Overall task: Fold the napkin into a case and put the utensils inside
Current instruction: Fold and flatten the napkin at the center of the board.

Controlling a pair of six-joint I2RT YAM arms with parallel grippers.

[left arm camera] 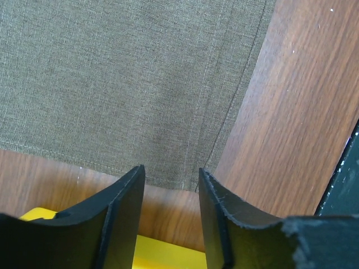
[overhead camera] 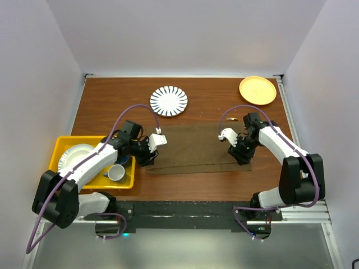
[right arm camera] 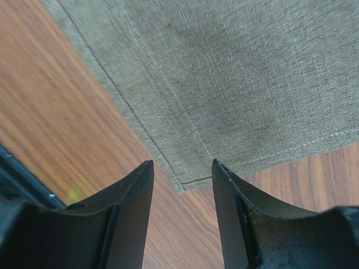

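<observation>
top external: napkin (overhead camera: 193, 148) lies flat mid tabletop (overhead camera: 112, 103). left & right jaws both parted, empty, each over a near corner. risk: uneven pinch or lift w/ one side lagging, fold skews.

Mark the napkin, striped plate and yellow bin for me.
napkin (overhead camera: 193, 148): top view, cloth's middle.
striped plate (overhead camera: 169, 101): top view, bare centre.
yellow bin (overhead camera: 67, 140): top view, far rim.

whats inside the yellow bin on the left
A white plate and a pale cup sit in the yellow bin. The left arm crosses over its middle, so anything lying beneath that stretch is hidden.
</observation>
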